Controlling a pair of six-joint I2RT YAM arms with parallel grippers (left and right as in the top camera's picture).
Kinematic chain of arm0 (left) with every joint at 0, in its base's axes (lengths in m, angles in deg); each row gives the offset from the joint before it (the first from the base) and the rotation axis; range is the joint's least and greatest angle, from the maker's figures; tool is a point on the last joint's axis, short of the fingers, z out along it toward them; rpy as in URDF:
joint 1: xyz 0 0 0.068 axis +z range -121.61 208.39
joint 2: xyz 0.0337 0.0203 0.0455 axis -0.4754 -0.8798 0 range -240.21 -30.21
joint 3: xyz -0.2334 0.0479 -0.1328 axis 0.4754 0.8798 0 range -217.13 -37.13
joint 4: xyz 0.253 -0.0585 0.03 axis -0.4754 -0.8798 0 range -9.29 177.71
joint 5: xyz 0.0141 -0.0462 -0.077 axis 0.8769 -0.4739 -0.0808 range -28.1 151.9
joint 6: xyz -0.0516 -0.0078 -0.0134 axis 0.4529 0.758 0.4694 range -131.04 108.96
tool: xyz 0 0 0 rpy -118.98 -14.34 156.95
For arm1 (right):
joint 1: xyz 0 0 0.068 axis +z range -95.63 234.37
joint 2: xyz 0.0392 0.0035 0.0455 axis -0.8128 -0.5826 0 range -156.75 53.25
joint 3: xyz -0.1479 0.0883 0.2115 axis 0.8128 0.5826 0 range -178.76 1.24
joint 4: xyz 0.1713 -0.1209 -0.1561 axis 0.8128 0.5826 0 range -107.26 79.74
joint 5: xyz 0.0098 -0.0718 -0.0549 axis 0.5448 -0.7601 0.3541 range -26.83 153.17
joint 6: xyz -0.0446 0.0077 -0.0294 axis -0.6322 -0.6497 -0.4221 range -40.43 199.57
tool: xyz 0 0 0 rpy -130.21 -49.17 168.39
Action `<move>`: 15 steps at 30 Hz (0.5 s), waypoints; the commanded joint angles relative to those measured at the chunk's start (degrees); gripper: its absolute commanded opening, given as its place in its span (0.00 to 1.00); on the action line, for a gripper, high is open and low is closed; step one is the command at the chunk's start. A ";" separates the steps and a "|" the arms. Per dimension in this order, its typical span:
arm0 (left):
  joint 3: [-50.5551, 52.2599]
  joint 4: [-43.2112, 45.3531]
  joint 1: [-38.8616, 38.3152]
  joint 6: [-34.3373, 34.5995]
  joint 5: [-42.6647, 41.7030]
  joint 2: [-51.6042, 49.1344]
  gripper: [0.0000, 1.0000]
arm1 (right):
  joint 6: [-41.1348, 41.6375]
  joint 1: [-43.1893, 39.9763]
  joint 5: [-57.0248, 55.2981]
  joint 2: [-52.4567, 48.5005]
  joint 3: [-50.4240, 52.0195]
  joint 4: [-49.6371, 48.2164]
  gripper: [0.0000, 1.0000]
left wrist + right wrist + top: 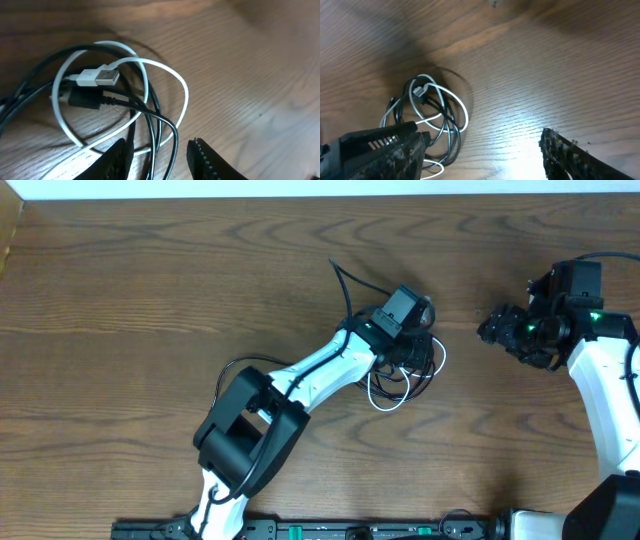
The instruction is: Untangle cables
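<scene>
One broad tabletop (150,300) of dark brown wood, smooth and marked with long wavy grain, lies under me, its far edge meeting a pale strip (300,188) along the top of the overhead view. Bare wood stretches across the left half and the far side, and a bare band of it separates my two grippers. My left arm (320,370), white shells with black joints, reaches slantwise to the middle, and my left gripper (159,152) hangs right above the tangle. Its black fingers (120,160), one with a ridged edge, stand apart, and a strand of black cable runs down through the gap with no pinch on it that I can see. My right gripper (482,137) hovers well off to the right of the heap, its worn, speckled fingers (385,145) spread wide with wood and part of the heap showing between them. The cables rest in one loose pile near the table's middle: the white cable (184,95), thin and round, curls in overlapping loops, and the black cable (165,120), thin and glossy, threads through those loops. Smallest are the plugs, side by side inside the loops: a flat white plug (100,76) with a metal shell and, just under it, a stubby black plug (82,98).
</scene>
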 commanded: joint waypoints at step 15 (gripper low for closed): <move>-0.66 2.73 -8.20 1.33 19.19 -3.17 0.35 | -1.84 -5.73 -2.58 0.37 -0.48 3.63 0.73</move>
